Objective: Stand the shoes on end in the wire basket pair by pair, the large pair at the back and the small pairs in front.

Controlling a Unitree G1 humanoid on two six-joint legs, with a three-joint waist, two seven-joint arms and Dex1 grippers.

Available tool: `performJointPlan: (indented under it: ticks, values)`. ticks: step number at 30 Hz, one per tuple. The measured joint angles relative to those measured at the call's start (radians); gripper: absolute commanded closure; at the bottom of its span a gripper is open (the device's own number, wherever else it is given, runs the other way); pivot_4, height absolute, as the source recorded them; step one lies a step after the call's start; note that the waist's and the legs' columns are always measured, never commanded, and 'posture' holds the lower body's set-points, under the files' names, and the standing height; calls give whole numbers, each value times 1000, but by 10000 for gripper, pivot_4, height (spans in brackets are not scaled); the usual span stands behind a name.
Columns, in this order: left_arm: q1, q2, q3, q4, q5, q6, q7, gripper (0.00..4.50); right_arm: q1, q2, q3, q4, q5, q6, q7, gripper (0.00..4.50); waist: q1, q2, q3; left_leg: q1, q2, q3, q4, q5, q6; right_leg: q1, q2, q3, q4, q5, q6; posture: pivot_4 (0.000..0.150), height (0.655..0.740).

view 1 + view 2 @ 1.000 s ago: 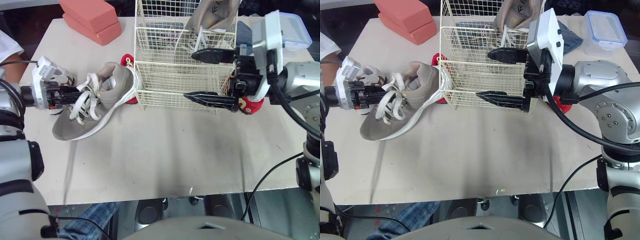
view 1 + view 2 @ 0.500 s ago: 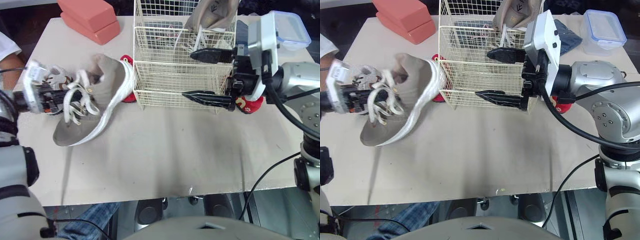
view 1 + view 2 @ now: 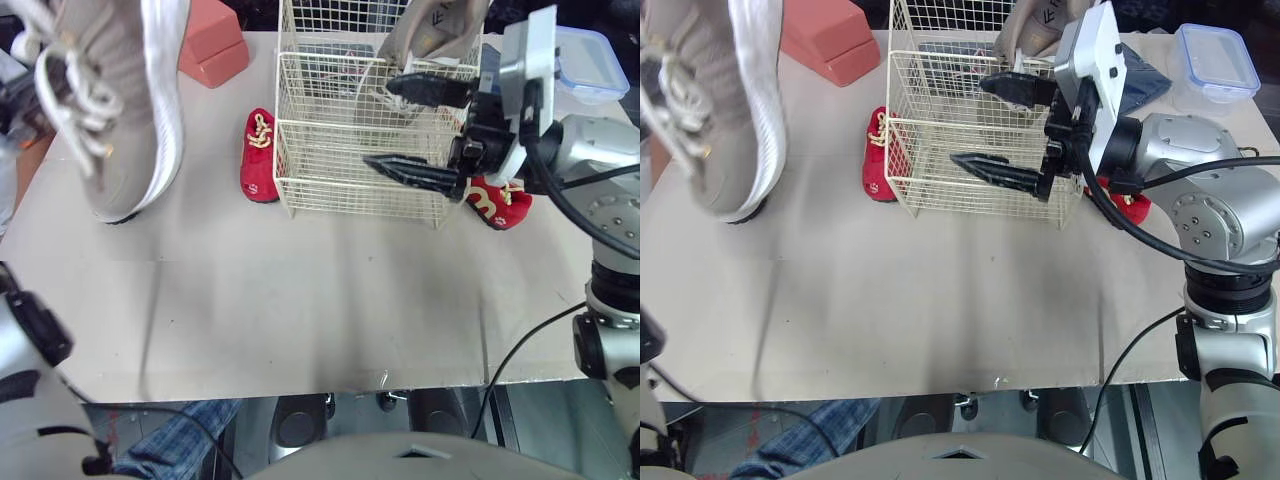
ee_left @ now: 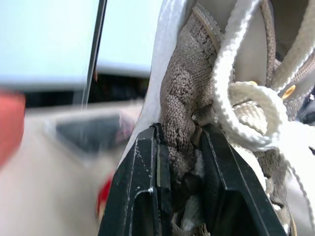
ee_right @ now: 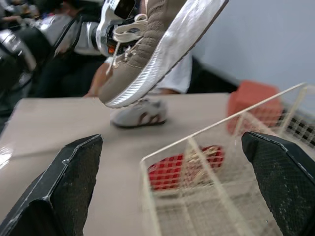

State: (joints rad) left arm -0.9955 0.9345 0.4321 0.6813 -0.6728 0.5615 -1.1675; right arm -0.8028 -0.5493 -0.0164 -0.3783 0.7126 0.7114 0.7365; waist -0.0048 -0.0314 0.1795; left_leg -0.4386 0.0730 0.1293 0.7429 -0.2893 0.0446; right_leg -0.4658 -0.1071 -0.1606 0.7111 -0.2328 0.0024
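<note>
Carriage of the large grey sneaker is in hand — left pincer clamped on its upper, holding it high over the desk left of the wire basket, right pincer gaping at the basket's front — next it likely needs standing at the back beside its mate.

Seemingly a robotics lab or test room: a bare beige table, a loose black cable at its near right, chair casters underneath, people beyond it.

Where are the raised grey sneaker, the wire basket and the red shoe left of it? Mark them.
grey sneaker (image 3: pixel 120 120): left eye view, knit upper.
wire basket (image 3: pixel 330 170): left eye view, front wall.
red shoe (image 3: pixel 258 165): left eye view, laced top.
</note>
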Motion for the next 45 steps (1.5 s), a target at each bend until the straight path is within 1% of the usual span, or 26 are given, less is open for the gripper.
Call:
performJointPlan:
  ticks: [1,3,5,8,11,15,19,23,28,35,39,45]
  values:
    - [-18,-33,6,-12,0,-18,40,40165,-2,3,-4,3,-4,-4,-9,0,1,0,0,0,0,0,0,0,0,0,0,0,0,0,0,1500,6860]
    - [-79,-155,17,-50,2,-92,163,40165,-1,9,-15,1,-12,-16,-39,0,2,-1,0,0,-1,0,0,0,0,0,0,-1,0,0,0,1500,6860]
    - [-140,-263,32,-58,1,-168,249,40165,4,11,-27,-5,-19,-17,-64,0,0,-1,0,0,-2,1,0,0,0,0,0,-3,0,0,0,1500,6860]
    - [-221,-380,33,-56,11,-288,338,40165,15,13,-44,-19,-23,-18,-104,0,-9,-1,0,0,-2,2,-1,0,0,0,1,-3,0,0,0,1500,6860]
    - [-296,-471,36,-10,24,-419,401,40165,28,15,-75,-26,-30,-20,-151,0,-13,-1,0,2,-2,3,-2,0,0,0,1,-2,0,0,0,1500,6860]
    - [-380,-553,53,94,52,-617,470,40165,41,12,-89,-45,-40,-24,-190,0,-12,-1,0,3,-2,4,-3,0,0,0,1,-1,0,0,0,1500,6860]
    - [-397,-611,53,168,86,-769,478,40165,51,5,-114,-55,-41,-24,-212,0,-8,-1,0,3,-2,4,-3,0,0,0,1,-1,0,0,0,1500,6860]
    - [-382,-705,36,236,133,-908,483,40165,62,-2,-124,-68,-46,-24,-236,0,-2,-1,0,2,-2,5,-2,0,0,0,1,-2,-1,0,0,1500,6860]
    - [-365,-774,14,328,184,-1037,478,40165,75,-2,-124,-80,-45,-24,-248,0,-8,-1,0,1,-2,6,-3,0,0,0,2,-2,-1,0,0,1500,6860]
    - [-363,-784,-44,434,305,-1206,541,40165,81,-4,-139,-99,-36,-19,-266,0,-10,-1,0,3,-2,5,-5,0,0,0,2,0,-1,0,0,1500,6860]
    - [-351,-784,-49,453,320,-1220,553,40165,91,-6,-145,-117,-27,-14,-271,0,-8,-1,0,3,-2,5,-5,0,0,0,2,0,-2,0,0,1500,6860]
    - [-291,-784,-63,443,348,-1206,604,40165,93,-21,-150,-117,-25,-11,-288,0,-8,-1,0,4,-2,4,-5,0,0,1,2,0,-1,0,0,1500,6860]
